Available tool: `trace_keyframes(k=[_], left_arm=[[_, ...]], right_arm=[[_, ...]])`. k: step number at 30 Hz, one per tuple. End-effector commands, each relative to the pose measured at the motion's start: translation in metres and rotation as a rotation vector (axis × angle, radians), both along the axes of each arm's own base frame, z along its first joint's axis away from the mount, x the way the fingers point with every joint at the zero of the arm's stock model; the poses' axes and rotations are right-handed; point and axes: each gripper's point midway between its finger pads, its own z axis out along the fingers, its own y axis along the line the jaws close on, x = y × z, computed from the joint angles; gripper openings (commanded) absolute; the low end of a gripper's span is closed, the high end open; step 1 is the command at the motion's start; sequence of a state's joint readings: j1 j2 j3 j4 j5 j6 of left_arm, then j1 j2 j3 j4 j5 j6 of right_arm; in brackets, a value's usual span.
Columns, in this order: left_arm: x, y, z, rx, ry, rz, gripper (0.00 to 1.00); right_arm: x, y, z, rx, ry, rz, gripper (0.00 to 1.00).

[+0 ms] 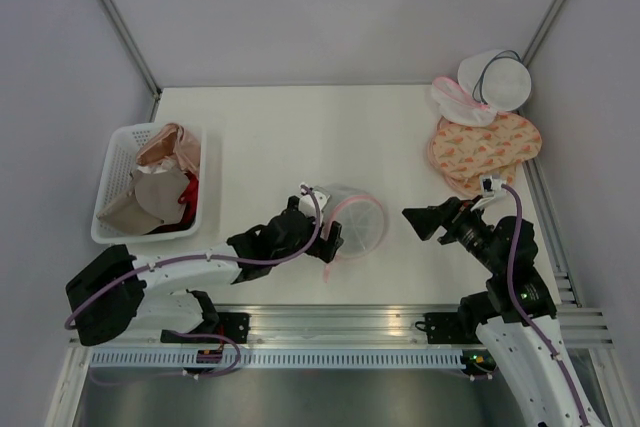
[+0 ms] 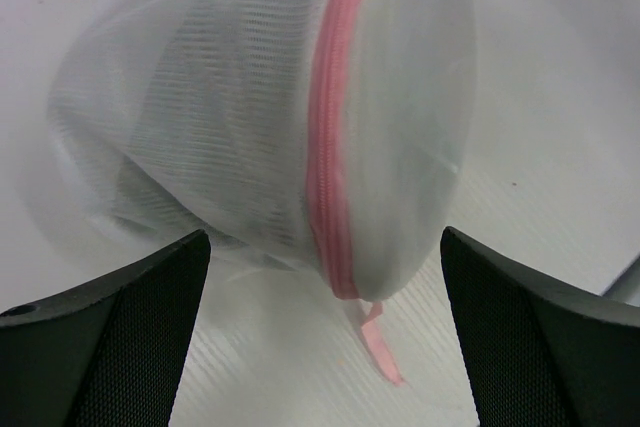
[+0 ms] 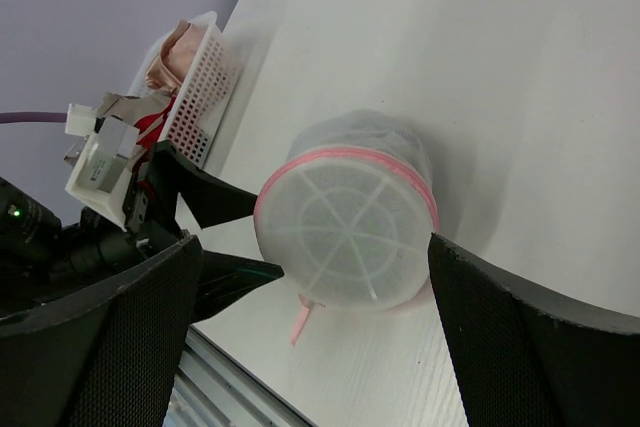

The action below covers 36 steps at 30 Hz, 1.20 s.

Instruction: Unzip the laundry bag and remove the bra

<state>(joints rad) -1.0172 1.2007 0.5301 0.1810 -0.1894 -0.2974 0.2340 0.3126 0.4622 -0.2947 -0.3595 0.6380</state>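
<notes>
The laundry bag (image 1: 357, 221), a round white mesh pouch with pink trim, lies on its side near the table's front middle. Its pink zipper (image 2: 328, 127) looks shut, and a pink pull tab (image 2: 381, 347) hangs onto the table. My left gripper (image 1: 328, 237) is open at the bag's left side, one finger on either side of the zipper end (image 2: 325, 237). My right gripper (image 1: 414, 222) is open and empty just right of the bag, facing its round end (image 3: 345, 222). The bra is hidden; only a faint grey shade shows through the mesh.
A white basket (image 1: 113, 162) with beige, pink and red garments stands at the left. Peach patterned bags (image 1: 487, 147) and a white round bag with dark trim (image 1: 497, 77) lie at the back right. Walls enclose the table.
</notes>
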Motion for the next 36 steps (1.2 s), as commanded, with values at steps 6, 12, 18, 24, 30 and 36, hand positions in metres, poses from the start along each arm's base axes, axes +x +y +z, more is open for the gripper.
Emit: trace_keyframes(k=[6,12,18,24,30,36], left_arm=[[0.038,-0.005,-0.003,0.024,-0.093,0.149,0.65],[0.040,-0.019,0.009,-0.046,-0.092,0.137,0.02],[0.038,-0.024,0.055,-0.167,-0.097,0.150,0.02],[0.029,-0.014,0.119,-0.425,-0.052,0.219,0.02],[0.024,0.000,0.132,-0.611,0.054,0.287,0.02],[0.030,0.011,0.127,-0.850,0.182,0.164,0.02]], right_arm=[[-0.004,0.001,0.014,0.014,-0.045,0.009,0.98],[-0.007,0.000,0.019,0.009,-0.051,0.010,0.98],[-0.011,-0.002,0.022,0.005,-0.064,0.003,0.98],[-0.010,-0.002,0.020,-0.002,-0.057,0.005,0.98],[-0.006,-0.005,0.004,-0.057,-0.016,-0.002,0.98],[-0.005,0.008,-0.019,-0.110,0.066,0.106,0.98]])
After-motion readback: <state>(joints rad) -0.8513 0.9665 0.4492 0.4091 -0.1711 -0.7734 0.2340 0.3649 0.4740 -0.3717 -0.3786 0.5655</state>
